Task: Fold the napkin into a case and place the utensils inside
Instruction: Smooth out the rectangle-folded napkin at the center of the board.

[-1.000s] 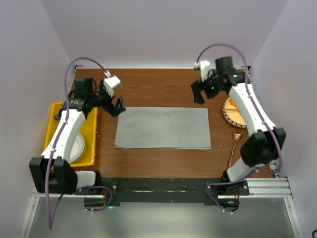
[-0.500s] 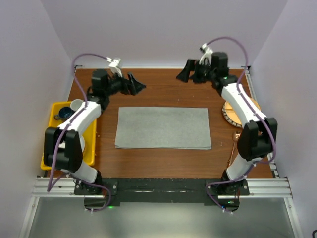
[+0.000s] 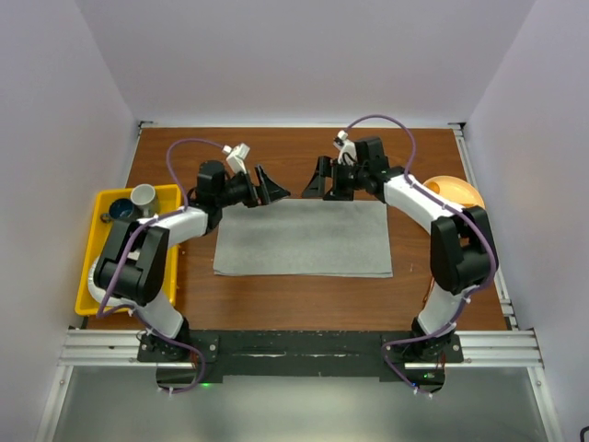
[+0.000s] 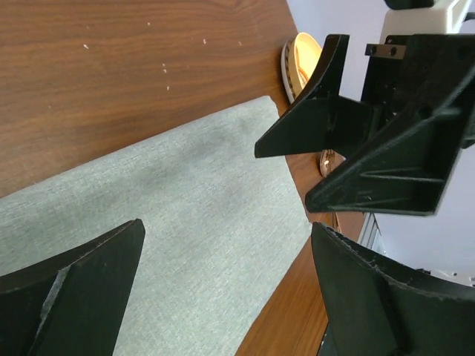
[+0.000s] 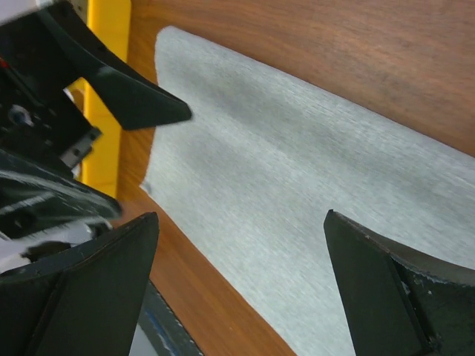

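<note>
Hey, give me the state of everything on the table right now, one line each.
napkin: lying flat, wide rectangle, ungripped.
left gripper: open, near napkin's far edge, empty.
right gripper: open, facing the left one, empty.
cup: upright in the yellow tray.
orange plate: lying flat near the right edge.

No text, label, brand, number or sign can be read in any view. The napkin [image 3: 302, 238], the desk [image 3: 304, 147] and the yellow tray [image 3: 103, 192] show only plain surfaces without writing.
</note>
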`<action>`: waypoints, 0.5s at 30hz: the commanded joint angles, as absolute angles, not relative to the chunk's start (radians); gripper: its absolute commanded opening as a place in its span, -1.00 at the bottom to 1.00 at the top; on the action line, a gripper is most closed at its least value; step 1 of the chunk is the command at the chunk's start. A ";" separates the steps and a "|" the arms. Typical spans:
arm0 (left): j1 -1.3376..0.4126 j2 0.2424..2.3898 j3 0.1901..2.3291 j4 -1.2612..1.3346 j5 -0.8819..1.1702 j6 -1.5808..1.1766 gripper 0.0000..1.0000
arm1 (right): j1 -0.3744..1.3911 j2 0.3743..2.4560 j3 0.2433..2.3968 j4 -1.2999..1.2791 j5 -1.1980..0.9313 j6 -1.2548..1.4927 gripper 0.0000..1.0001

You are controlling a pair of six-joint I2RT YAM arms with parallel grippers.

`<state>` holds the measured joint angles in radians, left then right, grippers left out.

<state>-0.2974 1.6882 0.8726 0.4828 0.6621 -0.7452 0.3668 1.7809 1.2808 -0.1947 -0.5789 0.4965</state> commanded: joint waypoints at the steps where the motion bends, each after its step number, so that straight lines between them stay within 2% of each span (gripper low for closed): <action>1: -0.242 1.623 0.783 0.586 0.745 -0.725 1.00 | 0.348 1.703 1.287 -0.261 -0.610 0.334 0.96; 7: -0.293 1.729 0.771 0.790 0.733 -0.916 1.00 | 0.359 1.776 1.184 0.090 -0.664 0.655 0.97; 15: -0.295 1.917 0.850 0.885 0.666 -1.043 1.00 | 0.364 1.949 1.232 0.210 -0.657 0.753 0.97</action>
<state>-0.2958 1.8507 0.7902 0.7708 0.7025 -0.9596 0.3614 1.8996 1.2018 0.0708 -0.6449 0.6655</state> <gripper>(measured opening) 0.997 0.983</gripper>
